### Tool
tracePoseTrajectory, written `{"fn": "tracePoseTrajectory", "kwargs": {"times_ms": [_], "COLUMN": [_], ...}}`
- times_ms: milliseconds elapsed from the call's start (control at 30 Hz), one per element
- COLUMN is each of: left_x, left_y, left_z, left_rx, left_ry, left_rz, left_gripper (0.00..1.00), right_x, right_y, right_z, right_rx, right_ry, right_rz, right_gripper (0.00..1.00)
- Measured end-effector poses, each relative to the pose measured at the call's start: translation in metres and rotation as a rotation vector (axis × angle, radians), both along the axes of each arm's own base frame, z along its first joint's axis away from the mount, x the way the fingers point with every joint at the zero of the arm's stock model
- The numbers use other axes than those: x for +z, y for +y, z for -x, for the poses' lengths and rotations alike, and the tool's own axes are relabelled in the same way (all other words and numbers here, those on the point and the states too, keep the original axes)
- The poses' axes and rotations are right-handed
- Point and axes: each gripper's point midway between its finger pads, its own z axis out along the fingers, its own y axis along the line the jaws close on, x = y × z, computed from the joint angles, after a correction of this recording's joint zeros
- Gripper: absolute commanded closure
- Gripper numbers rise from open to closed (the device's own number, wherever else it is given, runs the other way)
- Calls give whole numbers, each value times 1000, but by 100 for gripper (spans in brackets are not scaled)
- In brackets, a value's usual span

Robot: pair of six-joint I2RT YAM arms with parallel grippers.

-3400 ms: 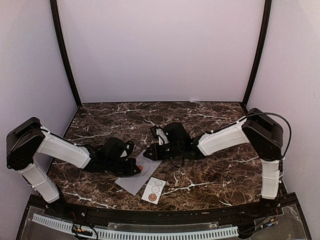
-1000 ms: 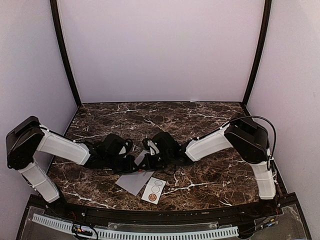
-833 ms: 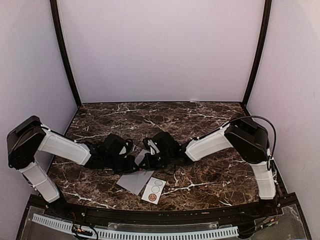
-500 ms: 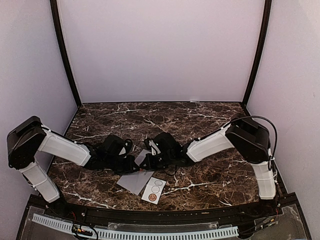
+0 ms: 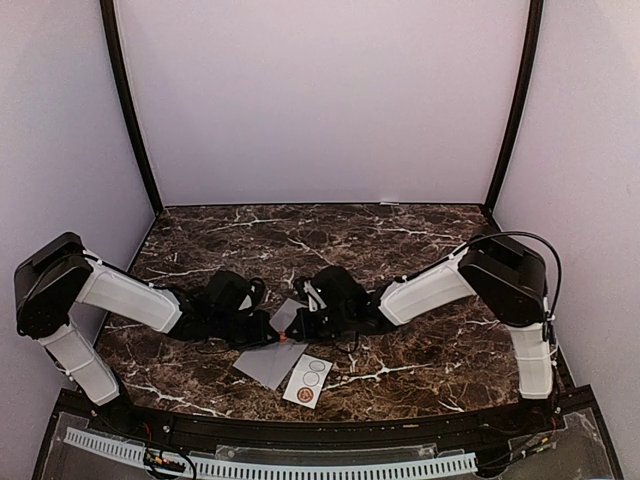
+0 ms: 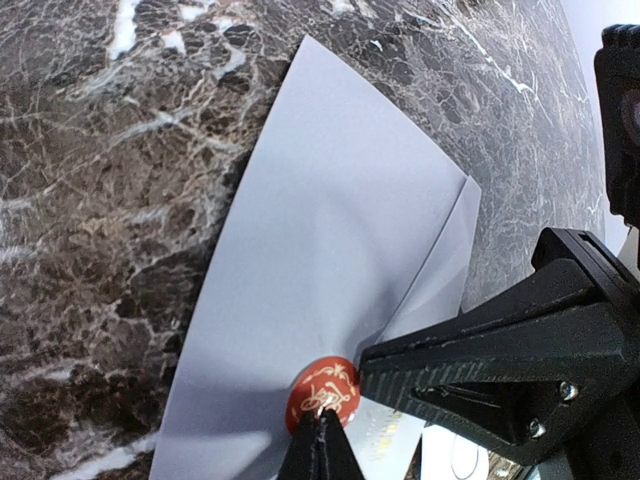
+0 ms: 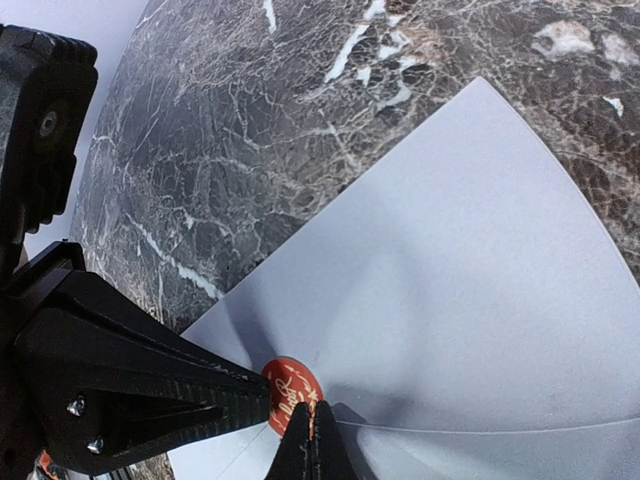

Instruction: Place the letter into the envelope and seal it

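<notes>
The grey-lavender envelope [image 5: 270, 364] lies flat on the marble table, its pointed flap folded down. A round red seal [image 6: 322, 392] with a gold emblem sits on the flap's tip [image 7: 285, 390]. My left gripper [image 6: 322, 428] is shut, and its joined tips press on the seal's near edge. My right gripper [image 7: 312, 420] is also shut and touches the seal from the opposite side. From above, the two grippers [image 5: 272, 335] [image 5: 298, 328] meet tip to tip over the seal [image 5: 284, 338]. The letter is hidden.
A white sticker strip [image 5: 308, 380] with one round seal and two empty outlines lies just in front of the envelope, near the table's front edge. Each wrist view shows the other gripper's black finger [image 6: 500, 360] [image 7: 140, 380] low over the envelope. Lavender walls enclose the table.
The right gripper has come down and toward the table's front from beside the envelope to meet the left gripper at the seal. In the last second it eased slightly right; the left arm stayed put.
</notes>
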Motion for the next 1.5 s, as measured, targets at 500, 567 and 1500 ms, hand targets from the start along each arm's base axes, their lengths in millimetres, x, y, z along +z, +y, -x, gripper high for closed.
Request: {"fn": "tracePoseTrajectory", "kwargs": {"times_ms": [500, 567, 1500], "left_x": [13, 26, 143], "left_y": [-18, -21, 319], "left_z": [-39, -56, -113], "left_rx": [-19, -22, 701], "left_ry": [-72, -116, -747], "left_rz": [-49, -47, -258], "left_gripper": [92, 77, 1], "right_x": [76, 104, 129], "right_y": [-38, -47, -481], "right_z": [7, 2, -109], "right_rx": [-23, -43, -919], "right_ry": [-77, -121, -488], "right_rz": [-7, -37, 292], "right_gripper": [53, 38, 2]}}
